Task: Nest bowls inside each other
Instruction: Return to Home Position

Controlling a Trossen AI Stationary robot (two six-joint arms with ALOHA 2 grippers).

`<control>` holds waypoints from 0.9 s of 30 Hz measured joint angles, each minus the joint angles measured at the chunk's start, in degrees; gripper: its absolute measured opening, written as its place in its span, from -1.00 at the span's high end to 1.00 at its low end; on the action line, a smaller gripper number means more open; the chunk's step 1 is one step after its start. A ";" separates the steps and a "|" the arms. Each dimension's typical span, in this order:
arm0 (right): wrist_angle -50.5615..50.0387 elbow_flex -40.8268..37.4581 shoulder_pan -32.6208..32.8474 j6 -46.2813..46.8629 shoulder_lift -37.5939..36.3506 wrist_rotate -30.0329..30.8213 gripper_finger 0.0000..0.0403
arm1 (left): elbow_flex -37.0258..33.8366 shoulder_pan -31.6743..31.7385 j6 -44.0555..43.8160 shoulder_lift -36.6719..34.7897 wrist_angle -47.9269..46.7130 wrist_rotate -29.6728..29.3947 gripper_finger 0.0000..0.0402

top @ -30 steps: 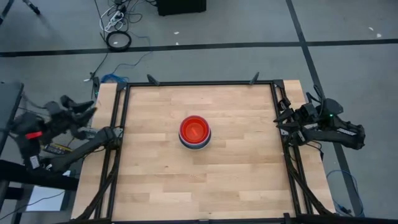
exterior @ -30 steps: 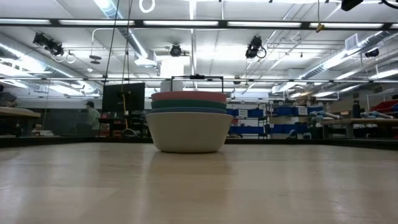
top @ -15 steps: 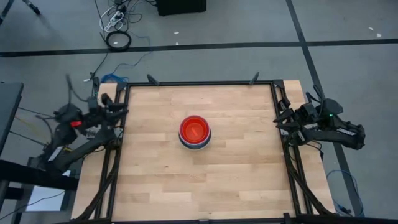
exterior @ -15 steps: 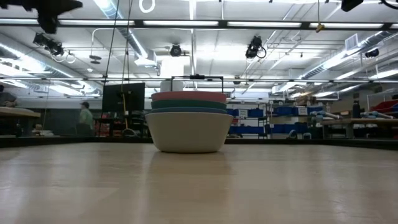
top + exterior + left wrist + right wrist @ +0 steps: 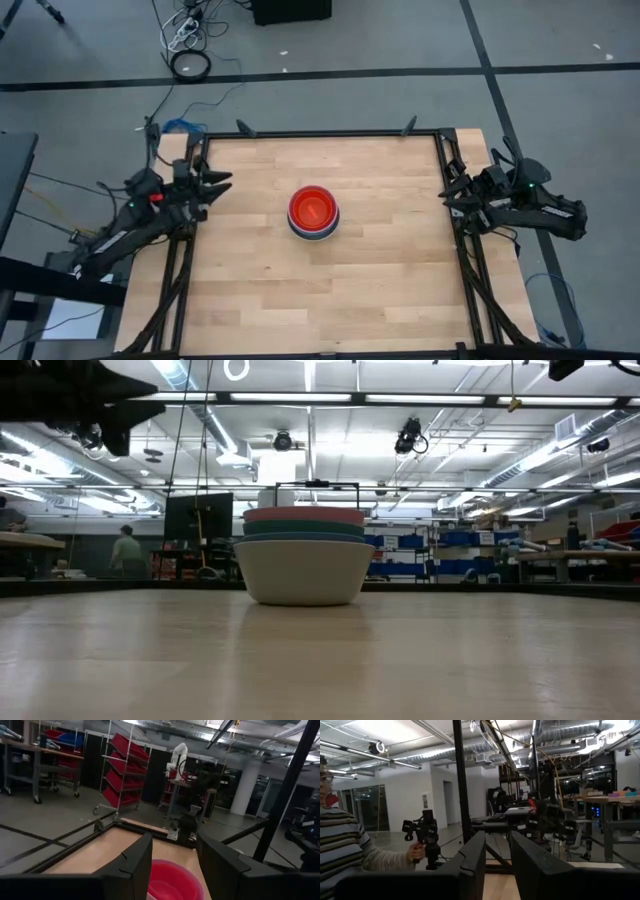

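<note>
The nested bowls (image 5: 314,213) stand as one stack at the middle of the frame on the table (image 5: 380,290), with a red one innermost. They look like light, stiff, slick plastic, best pinched across a rim. The left claw (image 5: 222,183) hangs at middle left, fingers apart and empty. The right claw (image 5: 452,190) waits at middle right, narrowly apart.

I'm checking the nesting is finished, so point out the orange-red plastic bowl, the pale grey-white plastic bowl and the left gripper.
Orange-red round plastic bowl (image 5: 313,209): high view, its inner floor.
Pale grey-white round plastic bowl (image 5: 303,572): low view, its outer wall.
Left gripper (image 5: 221,184): high view, midway between its fingers.
</note>
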 joint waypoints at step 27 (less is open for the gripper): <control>8.15 -14.38 0.01 -4.25 0.47 0.76 0.60 | -14.48 -3.76 -5.69 0.00 21.22 8.52 0.19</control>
